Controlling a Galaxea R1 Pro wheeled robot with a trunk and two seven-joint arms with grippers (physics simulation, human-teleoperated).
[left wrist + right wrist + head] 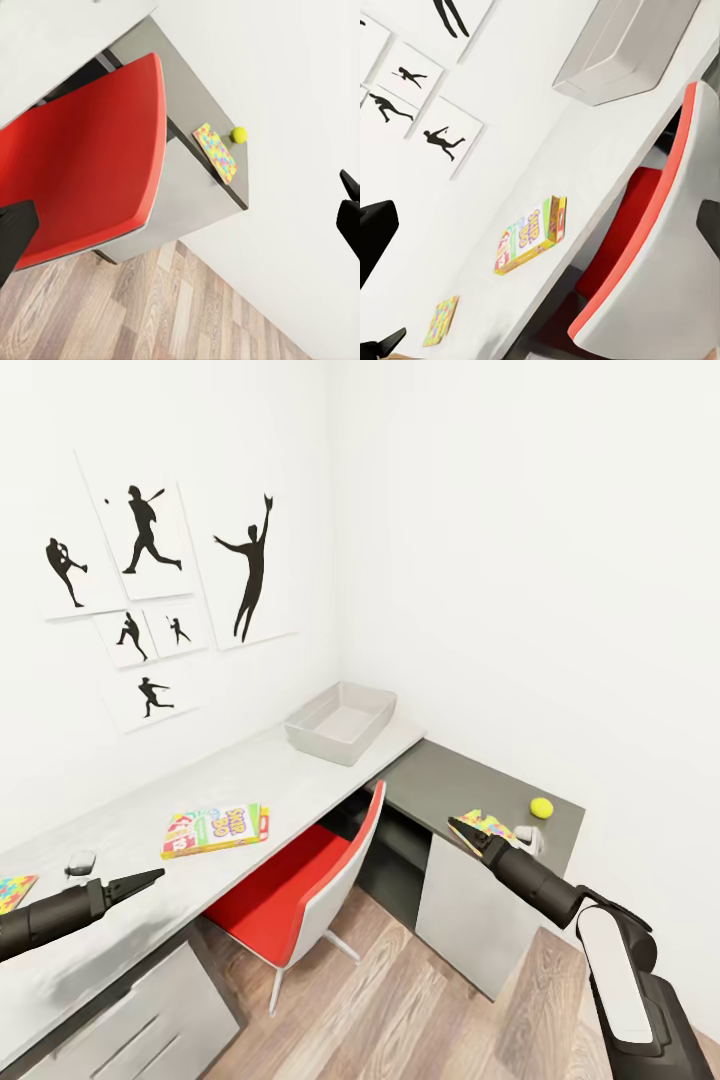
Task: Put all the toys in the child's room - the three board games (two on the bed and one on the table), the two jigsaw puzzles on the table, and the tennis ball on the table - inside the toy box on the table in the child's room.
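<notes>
The toy box (340, 722) stands empty at the far end of the pale table (120, 830), in the corner. A Skip-Bo board game (215, 830) lies flat mid-table; it also appears in the right wrist view (531, 235). One jigsaw puzzle (14, 891) lies at the table's left end. Another jigsaw puzzle (492, 823) and the tennis ball (541, 807) rest on the lower dark section. My left gripper (150, 878) hovers open over the table's front edge. My right gripper (466, 828) hangs open and empty in front of the dark section, close to that puzzle. The bed is out of view.
A red-and-white swivel chair (305, 875) is tucked under the table between my two arms. White drawers (130, 1015) sit below the table at left. Wood-plank floor (420, 1010) lies open in front. Walls with silhouette pictures (150, 575) close off the far side.
</notes>
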